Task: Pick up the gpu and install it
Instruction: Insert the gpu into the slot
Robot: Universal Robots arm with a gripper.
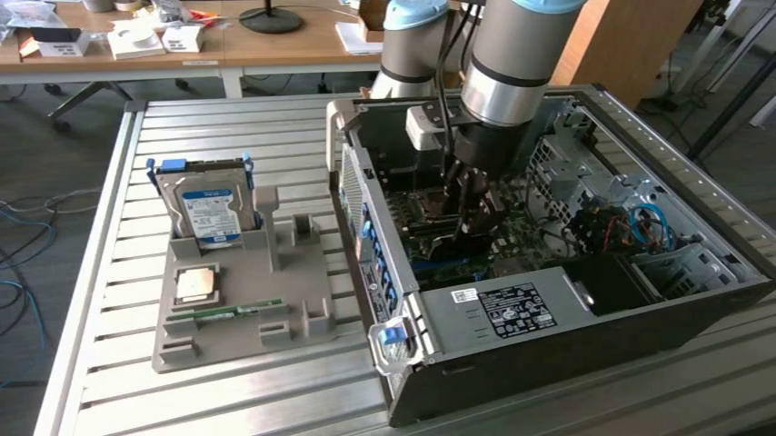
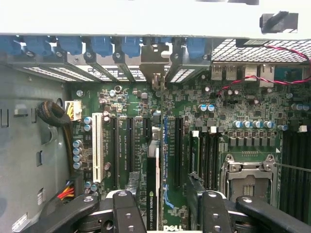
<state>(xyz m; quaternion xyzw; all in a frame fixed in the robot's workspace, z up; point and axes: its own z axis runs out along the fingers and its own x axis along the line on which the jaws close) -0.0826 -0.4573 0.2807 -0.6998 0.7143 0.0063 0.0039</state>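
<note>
In the exterior view the gripper [image 1: 471,218] hangs inside the open computer case [image 1: 363,204] at the frame's centre, over the motherboard [image 1: 442,250]. A parts tray [image 1: 297,272] holding a hard drive [image 1: 209,211] sits on the counter [image 1: 218,127] at the exterior view's left.

In the wrist view the gripper [image 2: 167,201] stands wide. The gpu [image 2: 152,187] is edge-on between its fingers, upright in a motherboard slot. Seating it well likely needs straight, even pressure, with the bracket [image 2: 154,73] lined up at the rear opening.

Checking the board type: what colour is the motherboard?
Green motherboard; wrist view shows it best.
</note>
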